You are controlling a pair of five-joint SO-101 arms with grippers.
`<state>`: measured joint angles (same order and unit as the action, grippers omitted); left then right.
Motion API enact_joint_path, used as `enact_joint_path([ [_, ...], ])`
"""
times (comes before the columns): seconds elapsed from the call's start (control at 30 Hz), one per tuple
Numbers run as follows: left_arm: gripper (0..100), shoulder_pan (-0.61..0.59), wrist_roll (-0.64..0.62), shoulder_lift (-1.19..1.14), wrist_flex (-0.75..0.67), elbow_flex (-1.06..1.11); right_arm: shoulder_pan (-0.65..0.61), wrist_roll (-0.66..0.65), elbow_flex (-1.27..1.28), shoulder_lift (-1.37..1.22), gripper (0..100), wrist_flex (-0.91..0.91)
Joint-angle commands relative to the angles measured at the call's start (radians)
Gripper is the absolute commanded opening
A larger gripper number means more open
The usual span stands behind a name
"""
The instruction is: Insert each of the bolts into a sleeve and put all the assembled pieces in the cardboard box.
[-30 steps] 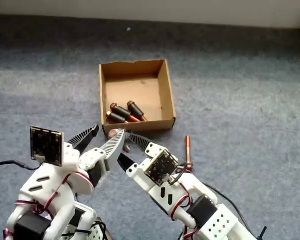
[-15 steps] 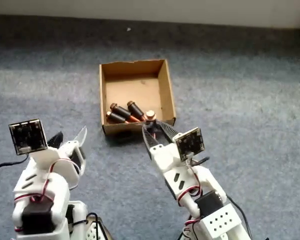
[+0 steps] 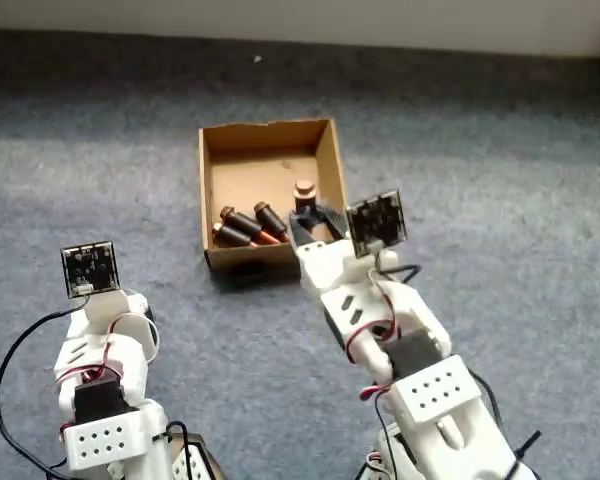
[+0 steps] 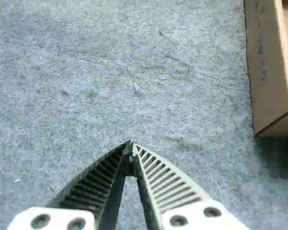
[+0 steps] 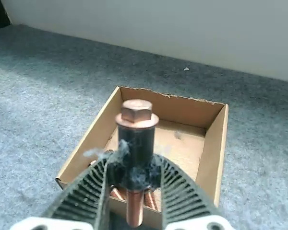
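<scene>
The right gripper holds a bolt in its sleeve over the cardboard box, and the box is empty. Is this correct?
The cardboard box is not empty: the high view shows assembled pieces lying in it. The right gripper does hold a sleeved bolt over it.

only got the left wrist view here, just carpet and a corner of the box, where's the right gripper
Observer: The right gripper is above the cardboard box, shut on an assembled piece held upright, bolt head up.
Operator: anything in the box yet
Observer: Yes, what looks like three finished pieces lie together by the front wall.
Operator: is the held one over the inside or the rim
Observer: In the high view its head sits over the box floor, close to the right-hand wall.
</scene>
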<state>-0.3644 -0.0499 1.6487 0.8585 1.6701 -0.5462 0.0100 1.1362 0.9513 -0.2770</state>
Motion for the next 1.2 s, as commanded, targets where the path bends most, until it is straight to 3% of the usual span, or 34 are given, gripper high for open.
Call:
enact_joint_path([
  [0.0, 1, -0.007, 0.012, 0.008, -0.044, 0.012, 0.028, 0.003, -0.228, -0.245, 0.4, 0.007],
  [0.3, 1, -0.007, 0.014, 0.008, -0.044, 0.012, 0.117, 0.003, -0.570, -0.757, 0.7, 0.001],
  [0.47, 1, -0.007, 0.014, 0.008, -0.044, 0.012, 0.124, 0.005, -0.616, -0.854, 14.3, -0.065],
  [0.57, 1, -0.007, 0.014, 0.008, -0.044, 0.012, 0.116, 0.005, -0.648, -0.842, 20.4, -0.140],
  [0.97, 1, -0.007, 0.014, 0.008, -0.044, 0.012, 0.048, 0.005, -0.733, -0.550, 20.6, -0.570],
  [1.17, 1, -0.007, 0.014, 0.008, -0.044, 0.012, -0.071, 0.018, -0.677, -0.510, 20.6, -0.780],
])
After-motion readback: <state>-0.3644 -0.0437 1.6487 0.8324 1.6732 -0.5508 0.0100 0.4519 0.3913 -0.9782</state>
